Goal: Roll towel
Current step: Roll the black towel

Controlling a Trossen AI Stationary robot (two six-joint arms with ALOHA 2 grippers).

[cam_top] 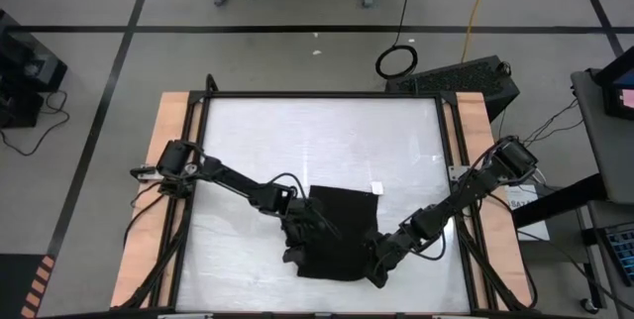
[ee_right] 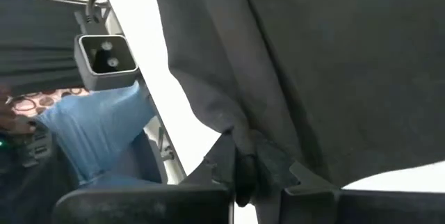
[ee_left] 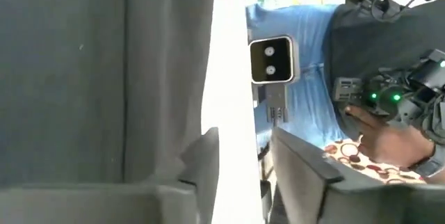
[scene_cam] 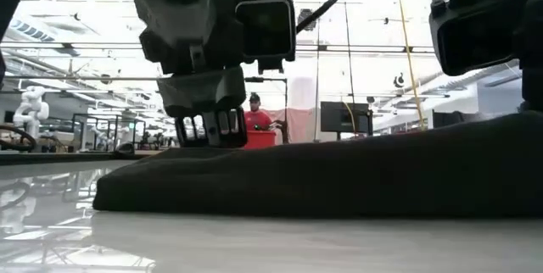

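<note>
Left pincer (cam_top: pixel 294 228): at the towel's left edge, low on the cloth; in the high view dark fingers blend into dark cloth. In its wrist view the fingers (ee_left: pixel 306 175) stand apart with a white gap between them, nothing pinched.
Towel (cam_top: pixel 337 232): black, lying in a rough rectangle toward the near middle of the white worktop (cam_top: pixel 327 141), between the two pincers; its near edge is fairly smooth and its outline is easy to read. A small white tag (cam_top: pixel 376 187) shows at its far right corner.
Low view: the towel (scene_cam: pixel 339 175) fills the width as a low dark mound; the left pincer (scene_cam: pixel 209 127) comes down onto its top.
Right pincer (cam_top: pixel 377 277): at the towel's near right corner, tips hidden against the cloth from above. In its wrist view (ee_right: pixel 243 175) the fingers are pressed together, pinching a fold of towel (ee_right: pixel 334 64).
Beyond the worktop: a person's hand (ee_left: pixel 386 137) on a device, partly cut off.
</note>
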